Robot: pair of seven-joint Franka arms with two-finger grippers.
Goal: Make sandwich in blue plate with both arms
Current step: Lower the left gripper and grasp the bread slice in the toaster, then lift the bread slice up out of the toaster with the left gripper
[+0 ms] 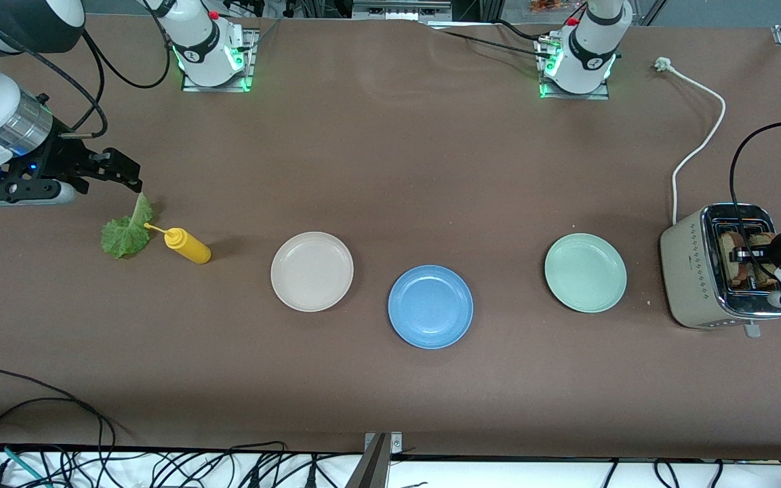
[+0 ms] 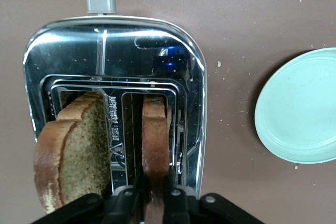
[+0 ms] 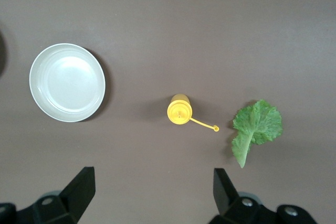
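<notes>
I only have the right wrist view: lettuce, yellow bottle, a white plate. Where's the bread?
Observer: Both bread slices stand in the toaster, at the left arm's end of the table.
Operator: Is the left arm on one?
Observer: Yes, the left end effector is closed on the edge-on slice in its slot.
Operator: And the blue plate?
Observer: The blue plate holds nothing. It sits between the cream plate and the mint plate, nearer the front camera than both.
</notes>
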